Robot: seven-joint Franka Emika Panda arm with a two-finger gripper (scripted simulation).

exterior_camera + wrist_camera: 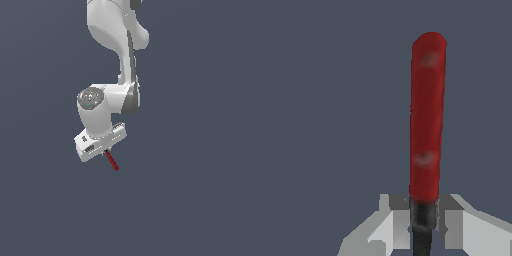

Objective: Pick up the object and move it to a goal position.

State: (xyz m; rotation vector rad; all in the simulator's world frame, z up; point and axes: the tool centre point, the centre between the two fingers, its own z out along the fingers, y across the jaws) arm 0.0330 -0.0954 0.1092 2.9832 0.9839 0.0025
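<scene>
The object is a thin tool with a red shaft [112, 162] and a black end. In the exterior view it hangs slanting down from my white gripper [106, 151], near the middle of the picture. In the wrist view the red shaft [427, 115] stands out long from between my fingers [456, 220], and its black end [422, 220] sits pinched between them. My gripper [422, 225] is shut on the black end. The tool is held in the air above the plain grey ground.
My white arm [117, 45] reaches down from the top of the exterior view. Plain dark grey ground [200, 200] fills the rest of both views. No goal marker shows.
</scene>
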